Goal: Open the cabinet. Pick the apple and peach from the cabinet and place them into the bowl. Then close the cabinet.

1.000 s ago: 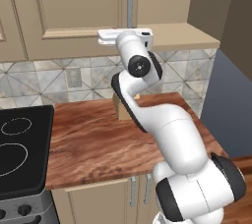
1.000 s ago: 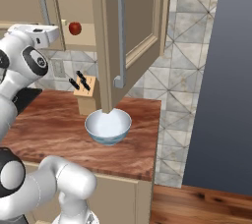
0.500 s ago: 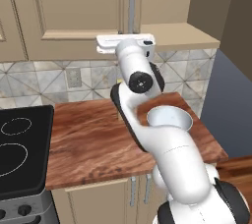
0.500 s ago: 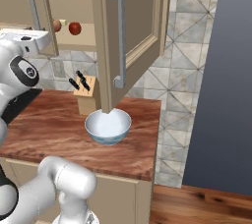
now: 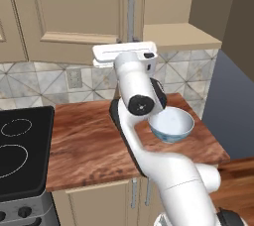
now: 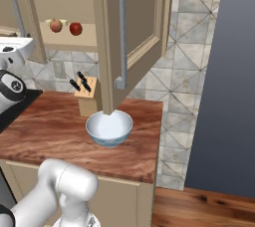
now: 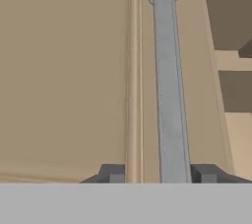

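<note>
**Jaws around the left door's bar handle, right door already open**

The gripper (image 7: 157,174) faces the cabinet (image 5: 74,12) squarely. In the hand view the grey bar handle (image 7: 167,80) runs straight up from between the two finger tips (image 7: 114,173), so its long axis lies across the closing direction of the jaws. The jaws stand open about the bar, not clamped on it as far as can be judged; actual contact is hidden at the lower edge of that view. The door's panel moulding lies just left of the bar, and a dark interior opens to its right.

The right-hand door (image 6: 132,32) hangs swung outward, its own handle (image 6: 119,37) facing the room. Behind it, the apple (image 6: 75,28) and the peach (image 6: 56,25) sit side by side on the shelf, beyond and to the right of the jaws. The bowl (image 6: 109,127) rests on the tabletop (image 6: 55,126) well below the jaws, under the open door's lower edge, beside the knife block (image 6: 87,96).

The coming pull should swing this door outward toward the arm; the room there appears free.
</note>
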Robot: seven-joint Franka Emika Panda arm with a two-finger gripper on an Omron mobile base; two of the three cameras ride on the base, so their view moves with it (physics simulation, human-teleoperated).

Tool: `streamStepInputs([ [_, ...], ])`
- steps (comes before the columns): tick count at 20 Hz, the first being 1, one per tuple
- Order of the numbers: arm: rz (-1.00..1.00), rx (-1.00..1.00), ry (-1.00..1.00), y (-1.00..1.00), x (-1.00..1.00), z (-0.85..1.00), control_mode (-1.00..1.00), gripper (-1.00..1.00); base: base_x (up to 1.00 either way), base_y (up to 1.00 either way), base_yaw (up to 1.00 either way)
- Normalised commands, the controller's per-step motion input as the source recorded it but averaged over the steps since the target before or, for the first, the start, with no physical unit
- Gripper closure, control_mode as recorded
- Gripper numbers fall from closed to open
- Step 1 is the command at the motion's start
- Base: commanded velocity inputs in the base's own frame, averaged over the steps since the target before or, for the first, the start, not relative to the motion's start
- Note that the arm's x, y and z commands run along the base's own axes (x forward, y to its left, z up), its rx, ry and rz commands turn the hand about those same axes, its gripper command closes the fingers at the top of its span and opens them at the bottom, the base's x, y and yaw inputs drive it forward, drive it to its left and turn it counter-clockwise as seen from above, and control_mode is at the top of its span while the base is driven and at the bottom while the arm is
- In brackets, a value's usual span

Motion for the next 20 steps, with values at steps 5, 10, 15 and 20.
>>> streamStepInputs([
  [5,-0.04,-0.11,-0.07,1.00,-0.84,0.22,-1.00,1.00,0.00,0.00,0.00],
  [10,-0.07,-0.13,-0.05,1.00,-0.80,0.21,-1.00,1.00,0.00,0.00,0.00],
  [15,-0.14,-0.12,-0.02,1.00,-0.65,0.15,-1.00,1.00,0.00,0.00,0.00],
  [20,-0.11,-0.09,0.01,0.63,-0.15,0.03,-1.00,-1.00,0.00,0.00,0.00],
])
